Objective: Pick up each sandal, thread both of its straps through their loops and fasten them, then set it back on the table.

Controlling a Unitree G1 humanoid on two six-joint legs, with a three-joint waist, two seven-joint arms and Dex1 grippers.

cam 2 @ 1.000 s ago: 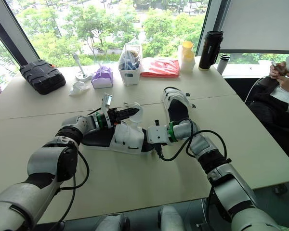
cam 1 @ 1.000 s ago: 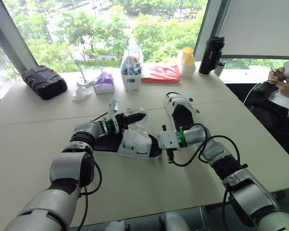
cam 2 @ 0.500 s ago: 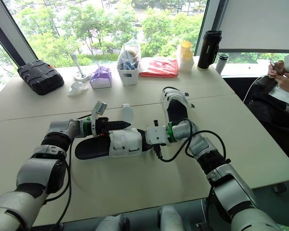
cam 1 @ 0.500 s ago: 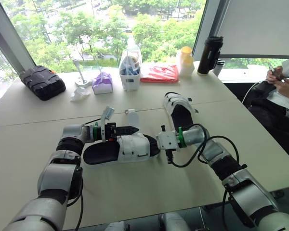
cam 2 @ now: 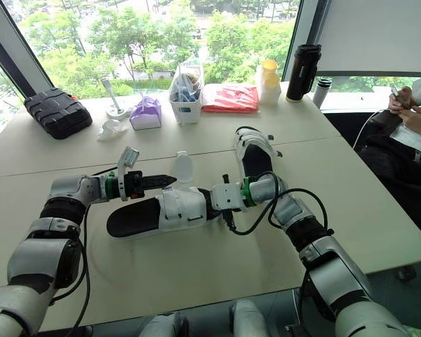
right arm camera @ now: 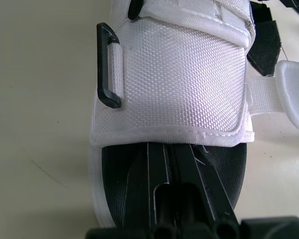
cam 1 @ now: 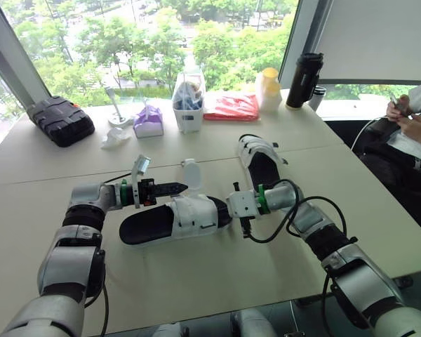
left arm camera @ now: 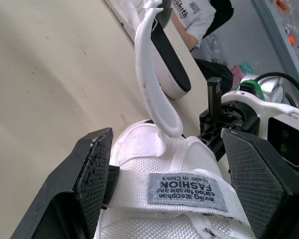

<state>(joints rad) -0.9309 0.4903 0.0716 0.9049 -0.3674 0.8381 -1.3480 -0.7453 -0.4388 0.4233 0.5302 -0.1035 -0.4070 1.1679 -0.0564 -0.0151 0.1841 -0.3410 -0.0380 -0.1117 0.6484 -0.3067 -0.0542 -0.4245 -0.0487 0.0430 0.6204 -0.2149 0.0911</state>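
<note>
Hovering released, the left gripper [cam 1: 181,187] has its jaws spread either side of the near sandal's [cam 1: 170,221] white upper at mid-frame, with a loose strap [cam 1: 190,168] standing up. At the sandal's right end sits the right gripper [cam 1: 226,210], and its jaws are shut. There's bare table [cam 1: 196,281] toward the near edge, and the second sandal [cam 1: 261,160] lies close behind.

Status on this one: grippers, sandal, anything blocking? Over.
Left gripper open at the loose upright strap of the sandal. Right gripper shut at its toe end. Sandal lying on the table. Nothing blocking.
</note>
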